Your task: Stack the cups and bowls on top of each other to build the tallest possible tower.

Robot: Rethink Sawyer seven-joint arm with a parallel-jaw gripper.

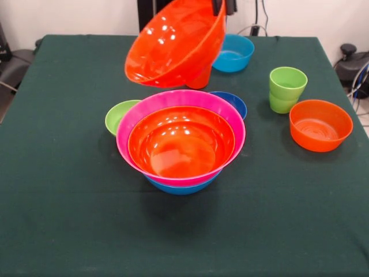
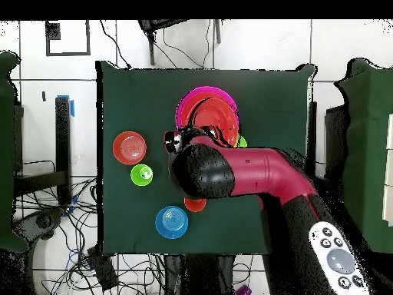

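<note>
1. The tower (image 1: 180, 147) sits mid-tabletop (image 1: 69, 219): a blue bowl at the bottom, a pink bowl nested in it, an orange bowl inside that.
2. A second large orange bowl (image 1: 176, 43) hangs tilted above and behind the tower, its rim pinched by the tool (image 1: 223, 7) at the top edge.
3. To land it well, I judge it should be centred over the tower and levelled before being let go; glossy plastic will slide if it drops skewed.
4. Around it: a small green bowl (image 1: 119, 115) and a dark blue bowl (image 1: 232, 102) touching the pink rim, a light blue bowl (image 1: 233, 53), green cups (image 1: 286, 88) nested, and a small orange bowl (image 1: 320, 124) well apart.
</note>
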